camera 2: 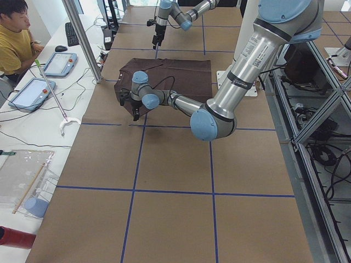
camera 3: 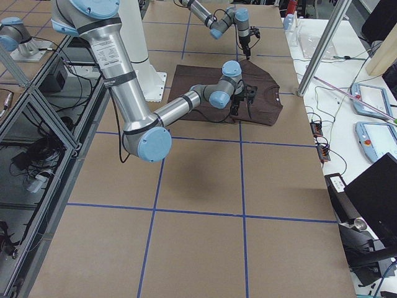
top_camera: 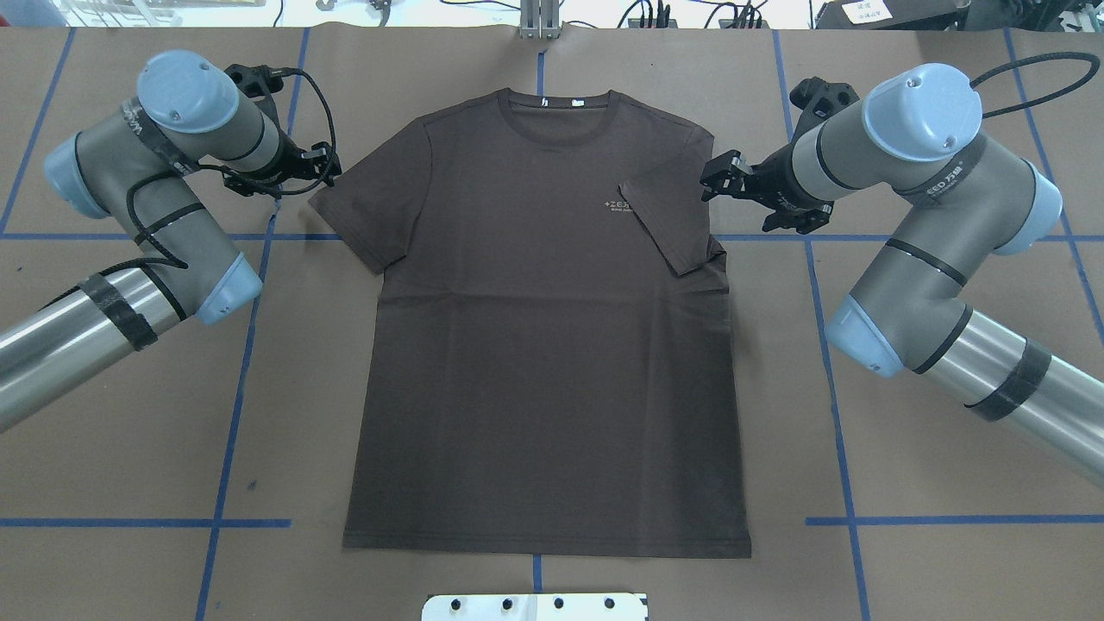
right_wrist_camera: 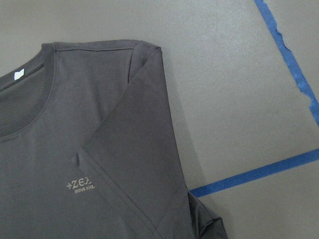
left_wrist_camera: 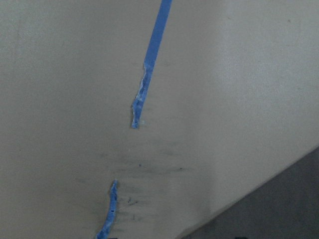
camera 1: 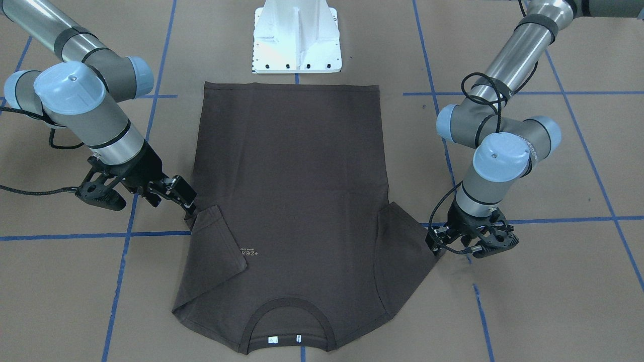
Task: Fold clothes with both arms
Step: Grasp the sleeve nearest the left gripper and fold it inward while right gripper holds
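Judging your left gripper (camera 1: 433, 245) at the flat sleeve (camera 1: 405, 234) of the T-shirt (camera 1: 292, 166), you find it mostly open; a shallow pinch may slip. Right gripper (top_camera: 714, 178) sits spread, empty.

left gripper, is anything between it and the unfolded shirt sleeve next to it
Nothing visible does. The left gripper is right at the tip of the shirt's flat sleeve, with bare table on its outer side.

Front view, twelve o'clock: white pedestal base (camera 1: 297, 37) on brown table (camera 1: 553, 311) gridded with blue tape lines (camera 1: 75, 236). Left-end view, ten o'clock: seated person (camera 2: 13, 52) beside two tablets (camera 2: 57, 63).
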Tool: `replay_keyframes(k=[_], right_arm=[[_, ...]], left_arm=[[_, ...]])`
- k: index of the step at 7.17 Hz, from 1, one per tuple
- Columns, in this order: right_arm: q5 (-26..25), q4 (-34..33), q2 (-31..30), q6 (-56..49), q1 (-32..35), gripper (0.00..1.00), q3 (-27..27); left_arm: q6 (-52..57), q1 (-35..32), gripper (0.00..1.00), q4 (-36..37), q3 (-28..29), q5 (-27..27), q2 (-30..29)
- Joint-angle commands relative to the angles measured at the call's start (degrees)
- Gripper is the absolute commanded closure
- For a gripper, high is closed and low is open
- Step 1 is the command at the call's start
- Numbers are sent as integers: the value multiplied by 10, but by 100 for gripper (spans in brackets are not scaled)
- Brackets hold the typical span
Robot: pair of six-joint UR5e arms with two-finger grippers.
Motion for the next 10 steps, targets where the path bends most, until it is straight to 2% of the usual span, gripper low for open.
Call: replay_keyframes(k=[1,2,4,5,8,10], right_arm=[[0,0,2,2,-2,0,2],[0,0,3,2,-2,0,2],[3,0,3,4,-2,0,9],[2,0,1,4,-2,0,11],[2,0,3,5,-3,0,9],[-1,0,5,9,-13,0,9]], left_arm=[[0,7,25,-6,12,1,-7],[-1,7,44,-6,16,1,-10],[0,7,71,-6,23,1,-10],[4,7,100,-6,25,1,-12],[0,6,100,-4,21,-2,-38],[-14,6,100,12,18,-6,-78]])
